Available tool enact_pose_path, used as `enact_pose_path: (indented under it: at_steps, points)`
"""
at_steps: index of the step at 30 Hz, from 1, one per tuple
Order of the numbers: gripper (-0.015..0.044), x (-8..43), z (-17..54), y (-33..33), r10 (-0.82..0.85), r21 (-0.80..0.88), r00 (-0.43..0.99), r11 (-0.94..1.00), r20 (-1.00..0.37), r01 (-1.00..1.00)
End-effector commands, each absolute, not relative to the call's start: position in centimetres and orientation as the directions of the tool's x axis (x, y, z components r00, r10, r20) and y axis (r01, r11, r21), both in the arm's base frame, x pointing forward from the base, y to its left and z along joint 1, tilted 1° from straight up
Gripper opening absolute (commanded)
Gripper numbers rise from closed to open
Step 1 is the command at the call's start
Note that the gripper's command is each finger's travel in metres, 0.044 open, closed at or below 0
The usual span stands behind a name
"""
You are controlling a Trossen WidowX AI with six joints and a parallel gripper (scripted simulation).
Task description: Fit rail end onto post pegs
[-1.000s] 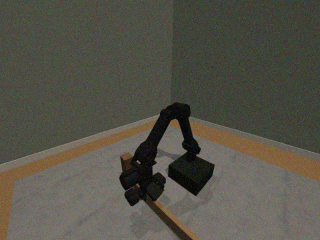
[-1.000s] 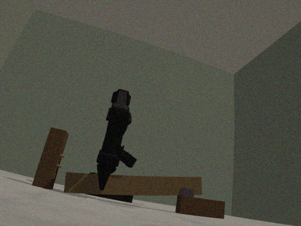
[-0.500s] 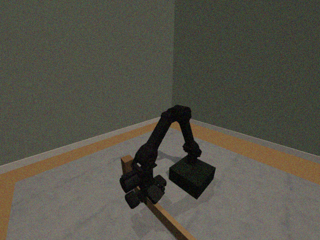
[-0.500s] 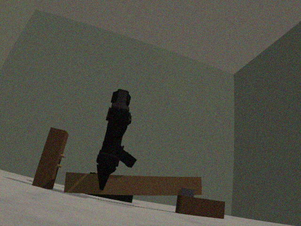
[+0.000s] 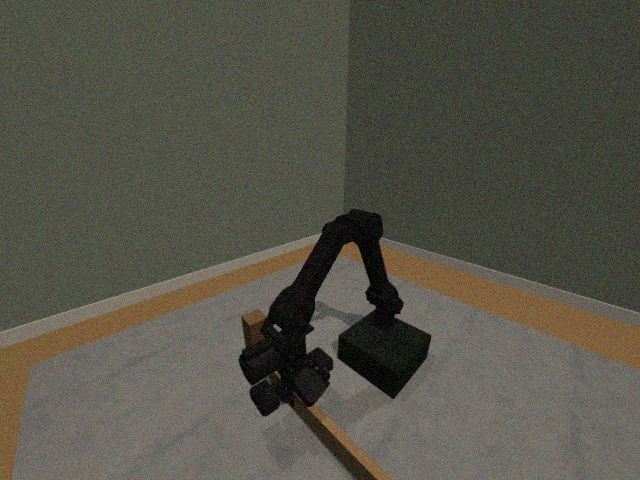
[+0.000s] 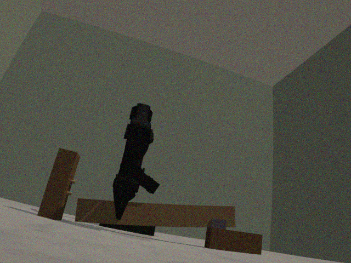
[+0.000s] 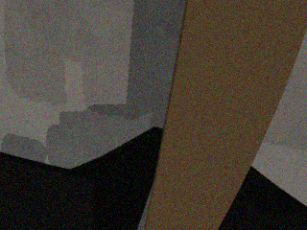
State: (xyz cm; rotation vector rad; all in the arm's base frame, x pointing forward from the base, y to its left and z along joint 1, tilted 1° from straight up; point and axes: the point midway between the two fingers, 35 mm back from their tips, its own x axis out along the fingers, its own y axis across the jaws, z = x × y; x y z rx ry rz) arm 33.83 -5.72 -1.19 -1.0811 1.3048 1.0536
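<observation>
The wooden rail (image 5: 338,439) (image 6: 175,215) (image 7: 225,96) has its far end in the bluish bracket (image 6: 218,223) on the low footboard block (image 6: 238,241). Its near end is low, close to the table; whether it touches is hard to tell. My gripper (image 6: 118,217) (image 7: 182,142) is shut on the rail near that end, one finger on each side. The short post (image 5: 253,328) (image 6: 57,183) stands apart, left of the rail's end in the exterior view. Its upper peg (image 6: 73,181) and lower peg (image 6: 69,193) stick out bare, higher than the rail's end. The rail's holes are hidden.
The arm's dark box-shaped base (image 5: 379,356) (image 6: 127,229) stands beside the rail, behind it in the exterior view. The arm arches from the base over to the rail. The pale table (image 5: 129,413) (image 6: 34,238) carries the arm's shadows.
</observation>
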Motion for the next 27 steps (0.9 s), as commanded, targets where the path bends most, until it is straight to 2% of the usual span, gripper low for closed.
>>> enact_pose_path:
  at_steps: [1,27]
  points:
    - [0.0,34.3,-0.5,-5.7,-0.018,-0.02,0.017,0.19,-1.0,-0.982]
    - [0.0,34.5,0.8,-5.8,-0.018,-0.02,0.017,0.19,-1.0,-0.982]
